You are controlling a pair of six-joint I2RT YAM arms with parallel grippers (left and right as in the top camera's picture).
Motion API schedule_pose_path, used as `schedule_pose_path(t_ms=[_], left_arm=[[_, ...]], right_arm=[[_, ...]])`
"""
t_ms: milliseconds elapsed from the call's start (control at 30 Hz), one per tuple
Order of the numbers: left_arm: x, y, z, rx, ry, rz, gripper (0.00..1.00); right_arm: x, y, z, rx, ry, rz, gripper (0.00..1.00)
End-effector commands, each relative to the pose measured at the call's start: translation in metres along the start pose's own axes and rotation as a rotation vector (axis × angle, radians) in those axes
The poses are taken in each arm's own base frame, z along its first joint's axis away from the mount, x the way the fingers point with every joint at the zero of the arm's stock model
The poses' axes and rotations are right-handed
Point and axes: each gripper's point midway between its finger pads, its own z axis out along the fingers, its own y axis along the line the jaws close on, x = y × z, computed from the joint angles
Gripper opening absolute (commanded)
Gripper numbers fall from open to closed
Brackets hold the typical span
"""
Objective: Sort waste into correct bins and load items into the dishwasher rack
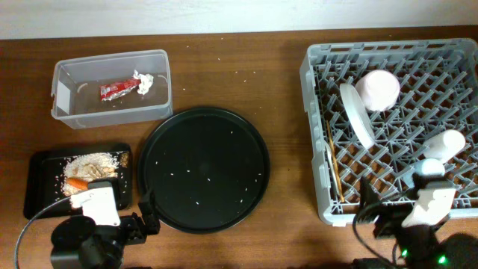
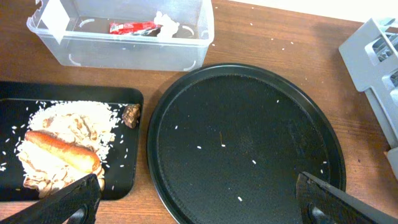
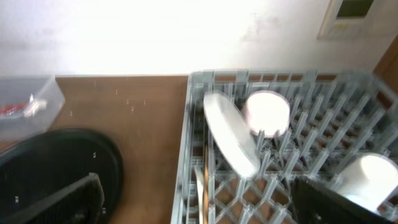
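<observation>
Left gripper (image 2: 198, 179) spread; overhead perhaps misses crumb (image 2: 130, 115).

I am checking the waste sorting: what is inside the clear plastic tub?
A red crinkled wrapper and a crumpled white tissue lie side by side in the clear tub. Anything beneath them is covered.

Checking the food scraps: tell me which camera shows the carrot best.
Left wrist: the carrot lies close and sharp on the rice in the black tray. Overhead shows it only as a small orange speck. The right wrist view misses it entirely.
</observation>
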Motion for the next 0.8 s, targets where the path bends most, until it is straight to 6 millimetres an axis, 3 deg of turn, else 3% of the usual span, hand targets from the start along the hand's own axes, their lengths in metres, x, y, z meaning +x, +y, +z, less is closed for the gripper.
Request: schedule_pose_path(t_ms=[0,67,167,200,333,367,500,767], left_arm=[[0.002,0.000,0.000,0.001,0.000,-0.007,0.99],[0.002,0.000,0.000,0.001,0.000,-0.007,0.99],[0.002,0.000,0.000,0.001,0.000,-0.007,0.99],[0.002,0.000,0.000,0.001,0.000,-0.007,0.99],[0.002,0.000,0.000,0.001,0.000,-0.007,0.99],[0.002,0.000,0.000,0.001,0.000,-0.007,0.99],[0.002,0.000,0.000,0.001,0.000,-0.007,0.99],[0.002,0.000,0.000,0.001,0.000,-0.007,0.99]], right_arm=[[0.035,0.002,0.016,-0.024,-0.102,-0.018,0.99],[0.041,0.002,0.040,-0.037,-0.212,-0.028,0.99],[0.026,-0.002,0.060,-0.021,-0.393,-0.055,0.98],[0.029,-0.003,0.067,-0.017,-0.414,-0.080,0.99],[0.075,-0.001,0.100,-0.044,-0.375,-0.083,0.99],[0.093,-0.001,0.109,-0.055,-0.326,-0.079,0.98],[0.115,-0.008,0.115,-0.009,-0.236,-0.142,0.99],[0.114,-0.008,0.115,-0.008,-0.238,-0.141,0.99]])
